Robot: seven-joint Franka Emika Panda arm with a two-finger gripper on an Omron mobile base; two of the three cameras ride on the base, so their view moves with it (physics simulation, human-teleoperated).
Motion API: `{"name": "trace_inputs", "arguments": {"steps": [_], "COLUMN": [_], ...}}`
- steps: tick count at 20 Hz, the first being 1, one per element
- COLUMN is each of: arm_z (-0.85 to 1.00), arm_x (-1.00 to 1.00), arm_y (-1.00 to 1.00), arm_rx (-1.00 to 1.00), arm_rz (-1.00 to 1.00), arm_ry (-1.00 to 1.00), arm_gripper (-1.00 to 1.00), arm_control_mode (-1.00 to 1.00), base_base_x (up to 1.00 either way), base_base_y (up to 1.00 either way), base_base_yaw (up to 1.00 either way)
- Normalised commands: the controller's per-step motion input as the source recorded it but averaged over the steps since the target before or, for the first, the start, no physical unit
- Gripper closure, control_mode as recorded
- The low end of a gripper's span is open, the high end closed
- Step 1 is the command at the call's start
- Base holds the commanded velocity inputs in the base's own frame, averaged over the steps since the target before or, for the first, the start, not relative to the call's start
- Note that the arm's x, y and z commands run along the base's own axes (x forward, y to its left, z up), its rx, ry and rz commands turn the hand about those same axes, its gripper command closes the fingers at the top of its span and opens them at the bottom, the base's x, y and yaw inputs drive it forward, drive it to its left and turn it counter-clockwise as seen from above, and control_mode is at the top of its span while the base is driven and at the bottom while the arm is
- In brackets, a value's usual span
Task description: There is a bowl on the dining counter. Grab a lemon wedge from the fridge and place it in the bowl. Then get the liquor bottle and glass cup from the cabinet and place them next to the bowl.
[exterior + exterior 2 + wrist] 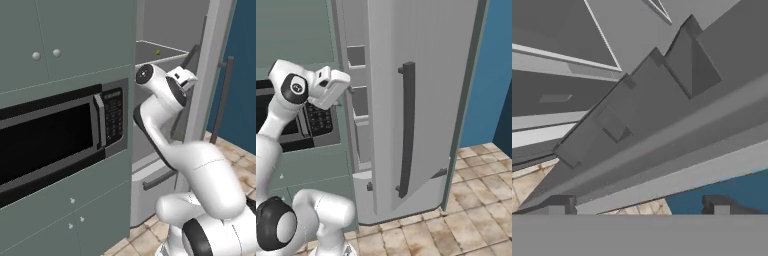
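Note:
The fridge stands open past the microwave column. A tiny yellow-green lemon wedge lies on its upper shelf. My white hand hovers in front of that shelf, below and right of the wedge, apart from it. The gripper is open with nothing between its dark fingertips. The hand view looks along the inner bins of the fridge door. From the right side the swung-out door hides the inside. The bowl, dining counter, liquor bottle, glass cup and cabinet are out of view.
A black microwave sits in a grey-green column, with knobbed doors above it, close on my left. The open fridge door with its long dark bar handle bounds the right. Tan floor tiles and a blue wall lie beyond.

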Motion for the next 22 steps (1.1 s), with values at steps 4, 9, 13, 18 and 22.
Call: {"name": "trace_inputs", "arguments": {"steps": [4,9,13,18,22], "arm_z": [-0.44,-0.29,-0.14,-0.09,-0.06], "arm_x": [0.36,0.38,0.37,0.30,0.18], "arm_y": [-0.21,-0.19,-0.14,-0.14,-0.15], "arm_rx": [-0.02,-0.02,-0.04,-0.04,-0.05], "arm_rz": [0.00,0.00,0.00,0.00,0.00], "arm_ry": [-0.01,0.00,0.00,0.00,0.00], "arm_gripper": [-1.00,-1.00,-1.00,-1.00,-1.00], "arm_control_mode": [-1.00,-1.00,-1.00,-1.00,-1.00], "base_base_x": [0.00,0.00,0.00,0.00,0.00], "base_base_y": [0.00,0.00,0.00,0.00,0.00], "base_base_yaw": [0.00,0.00,0.00,0.00,0.00]}}
